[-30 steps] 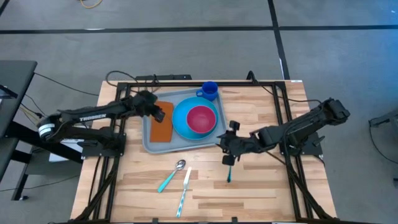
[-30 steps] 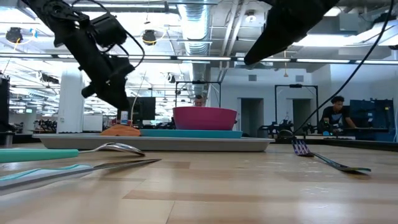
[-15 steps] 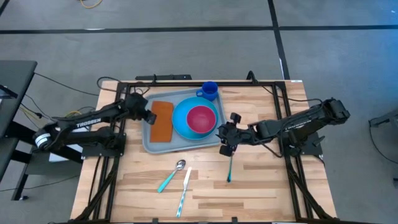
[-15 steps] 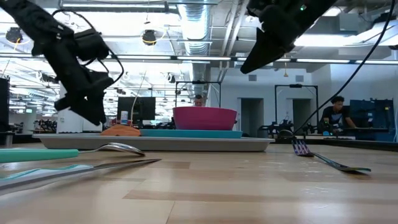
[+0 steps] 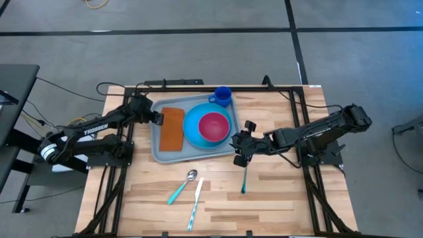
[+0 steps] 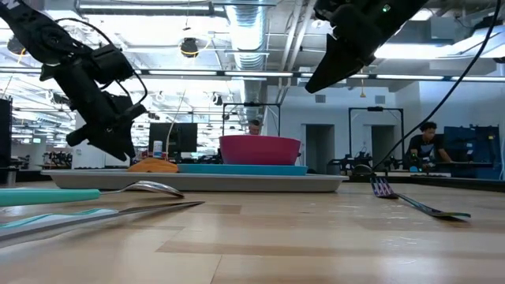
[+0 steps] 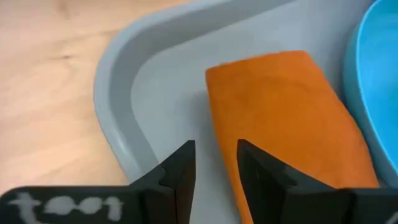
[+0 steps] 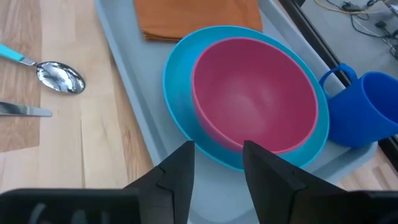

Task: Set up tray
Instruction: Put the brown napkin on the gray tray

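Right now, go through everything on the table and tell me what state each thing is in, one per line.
tray: flat on table, loaded.
napkin: flat in tray's left part.
plate: on tray, under bowl.
bowl: upright, empty.
mug: upright at tray's far corner.
spoon, knife, fork: lying on table, off tray.
left gripper: open, above napkin's edge.
right gripper: open, beside tray.

Lying across mid-frame: tray (image 6: 197, 181) bearing pink bowl (image 6: 260, 148). Hanging upper left: left gripper (image 6: 118, 146). Resting right of tray: fork (image 6: 410, 201). Lower left: spoon (image 6: 118, 189).
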`<control>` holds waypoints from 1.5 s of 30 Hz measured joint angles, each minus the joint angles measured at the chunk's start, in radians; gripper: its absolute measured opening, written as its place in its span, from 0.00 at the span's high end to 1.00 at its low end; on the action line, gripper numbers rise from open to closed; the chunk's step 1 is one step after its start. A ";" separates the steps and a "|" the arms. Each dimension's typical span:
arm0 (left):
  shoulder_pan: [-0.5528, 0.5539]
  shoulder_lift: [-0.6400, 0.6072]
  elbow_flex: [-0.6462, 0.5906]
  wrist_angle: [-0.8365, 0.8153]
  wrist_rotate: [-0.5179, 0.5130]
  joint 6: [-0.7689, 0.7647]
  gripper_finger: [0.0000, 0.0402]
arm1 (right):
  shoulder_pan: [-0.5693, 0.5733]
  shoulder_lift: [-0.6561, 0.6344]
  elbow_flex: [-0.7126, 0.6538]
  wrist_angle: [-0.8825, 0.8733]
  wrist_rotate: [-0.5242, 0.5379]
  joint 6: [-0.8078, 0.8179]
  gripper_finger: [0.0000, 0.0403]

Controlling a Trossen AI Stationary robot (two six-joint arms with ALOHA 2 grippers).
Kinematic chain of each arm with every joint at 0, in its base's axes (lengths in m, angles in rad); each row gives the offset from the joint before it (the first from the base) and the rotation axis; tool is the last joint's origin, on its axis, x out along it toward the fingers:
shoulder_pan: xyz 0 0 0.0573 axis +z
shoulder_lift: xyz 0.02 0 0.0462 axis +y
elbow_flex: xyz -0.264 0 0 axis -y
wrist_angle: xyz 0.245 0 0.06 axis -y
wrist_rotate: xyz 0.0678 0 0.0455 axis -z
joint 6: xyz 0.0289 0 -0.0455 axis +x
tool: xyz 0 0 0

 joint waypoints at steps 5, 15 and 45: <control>0.002 0.066 0.000 0.049 0.052 -0.006 0.74 | 0.000 0.000 0.000 0.000 0.000 0.000 0.68; 0.002 0.268 -0.001 0.206 0.105 -0.024 0.74 | 0.000 0.000 0.000 0.000 0.000 0.000 0.68; 0.008 0.238 -0.001 0.144 0.128 0.064 1.00 | 0.000 0.001 -0.001 0.001 0.000 -0.002 0.68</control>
